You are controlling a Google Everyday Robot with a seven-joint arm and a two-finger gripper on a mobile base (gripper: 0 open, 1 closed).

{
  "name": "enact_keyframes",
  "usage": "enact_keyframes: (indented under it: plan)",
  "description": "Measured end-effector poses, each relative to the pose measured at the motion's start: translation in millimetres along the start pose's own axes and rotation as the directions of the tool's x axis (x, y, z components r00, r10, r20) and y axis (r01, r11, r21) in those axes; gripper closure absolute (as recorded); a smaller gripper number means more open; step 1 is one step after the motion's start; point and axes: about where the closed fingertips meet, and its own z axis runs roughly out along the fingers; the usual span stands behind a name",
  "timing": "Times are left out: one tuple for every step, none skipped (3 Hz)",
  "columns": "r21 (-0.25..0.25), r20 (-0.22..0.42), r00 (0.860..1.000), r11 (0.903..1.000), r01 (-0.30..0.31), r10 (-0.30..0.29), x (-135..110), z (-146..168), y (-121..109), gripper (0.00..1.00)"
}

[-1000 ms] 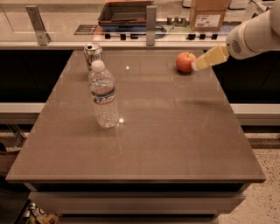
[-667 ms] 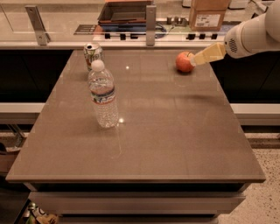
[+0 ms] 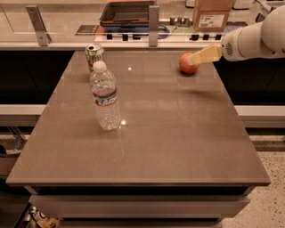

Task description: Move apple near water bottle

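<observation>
camera view showed my claw (image 3: 194, 58), a pale yellow gripper on the end of my rounded white arm (image 3: 256, 38), reaching in from the right over the far right part of the flat brown table (image 3: 178, 133). from this angle its tip met the upper right side of the round red-orange apple (image 3: 185, 66). i could not tell whether it actually touched the fruit or hung just in front of it. i also could not tell whether my claw was open, closed or gripping anything, since only one yellow slab of it showed.

the apple sat on the tabletop just below and slightly left of the claw tip, close to the table's far edge. a faint dark shadow lay on the table surface nearer the camera than my claw.

the tall clear ribbed plastic water bottle with a white cap and a white, blue and red label (image 3: 105, 100) stood upright well to the left of my claw and nearer the camera, well apart from the apple. the short metal soda can (image 3: 94, 54) stood upright far to my claw's left at about the same depth, just behind the bottle's cap.

beyond my claw, past the table's far edge, a brown cardboard box with a white label (image 3: 213, 13) stood on a counter. a dark rectangular tray (image 3: 127, 11) lay farther left.
</observation>
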Motion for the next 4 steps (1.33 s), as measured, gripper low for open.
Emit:
enact_keyframes:
  plan:
    - [-0.051,0.049,0.999,0.9987,-0.007,0.010,-2,17,8,0.00]
    - [-0.101,0.087,0.996,0.9949,-0.006,0.015,-5,31,16,0.00]
    - [-0.146,0.118,0.993,0.9892,-0.001,0.019,-2,44,20,0.00]
    - [-0.195,0.137,0.991,0.9807,0.012,0.015,3,56,22,0.00]
